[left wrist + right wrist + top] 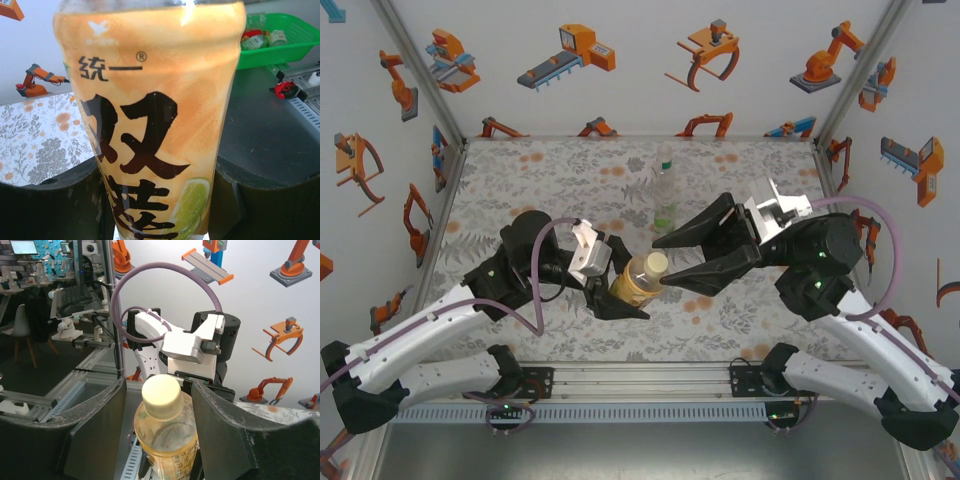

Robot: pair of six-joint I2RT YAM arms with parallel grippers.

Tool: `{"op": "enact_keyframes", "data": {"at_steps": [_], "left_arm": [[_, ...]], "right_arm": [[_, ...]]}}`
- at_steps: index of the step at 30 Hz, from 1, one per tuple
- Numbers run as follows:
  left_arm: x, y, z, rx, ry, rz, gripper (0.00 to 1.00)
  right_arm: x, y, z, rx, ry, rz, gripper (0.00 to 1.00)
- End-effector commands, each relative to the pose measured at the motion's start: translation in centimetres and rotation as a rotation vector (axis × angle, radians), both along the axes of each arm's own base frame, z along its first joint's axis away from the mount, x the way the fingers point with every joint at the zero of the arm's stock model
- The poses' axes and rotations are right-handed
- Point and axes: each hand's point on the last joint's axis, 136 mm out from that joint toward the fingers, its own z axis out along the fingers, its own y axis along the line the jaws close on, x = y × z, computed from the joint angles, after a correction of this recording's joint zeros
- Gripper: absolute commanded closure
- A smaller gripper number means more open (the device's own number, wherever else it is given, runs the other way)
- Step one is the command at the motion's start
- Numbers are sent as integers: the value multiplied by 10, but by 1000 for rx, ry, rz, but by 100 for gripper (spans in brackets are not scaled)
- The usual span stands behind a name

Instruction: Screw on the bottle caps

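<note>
My left gripper (620, 290) is shut on the amber-yellow bottle (633, 283), holding it tilted above the table. In the left wrist view the bottle's orange label (150, 125) sits between both fingers (50, 205). A pale yellowish cap (655, 263) sits on the bottle's neck. My right gripper (667, 258) is open and straddles that cap. In the right wrist view there is a gap on each side between the cap (161, 396) and the fingers (95, 430). A green-tinted bottle (665, 215) stands behind, near the middle of the table.
A green basket (280, 40) holding small items stands off the table in the left wrist view, with a red and black object (285, 90) near it. A metal rail (640, 380) runs along the near edge between the arm bases. Patterned walls enclose the table.
</note>
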Motion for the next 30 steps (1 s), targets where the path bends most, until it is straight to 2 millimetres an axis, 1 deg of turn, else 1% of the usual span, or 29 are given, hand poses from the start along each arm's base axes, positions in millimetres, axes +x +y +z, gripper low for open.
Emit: {"op": "enact_keyframes", "data": {"at_steps": [1, 9, 12, 19, 22, 24, 27, 30], "left_arm": [[-8, 4, 22, -55, -27, -38, 100], [-8, 3, 21, -54, -23, -43, 100], [-8, 2, 23, -62, -25, -46, 100], [-8, 1, 21, -54, -14, -51, 100], [-7, 0, 20, -52, -10, -51, 100], [-7, 0, 20, -51, -11, -51, 100], [-7, 0, 19, -49, -11, -50, 100], [-5, -2, 15, -36, -9, -41, 100]], "right_arm": [[2, -2, 2, 20, -20, -30, 47], [-1, -1, 1, 13, -32, -7, 49], [0, 1, -1, 9, -25, -4, 51], [2, 3, -1, 7, -23, -3, 53], [2, 3, -2, 7, -22, -4, 55], [2, 3, -3, 8, -23, -6, 59], [4, 2, -3, 14, -19, -21, 67], [8, 1, -3, 22, -5, -47, 80]]}}
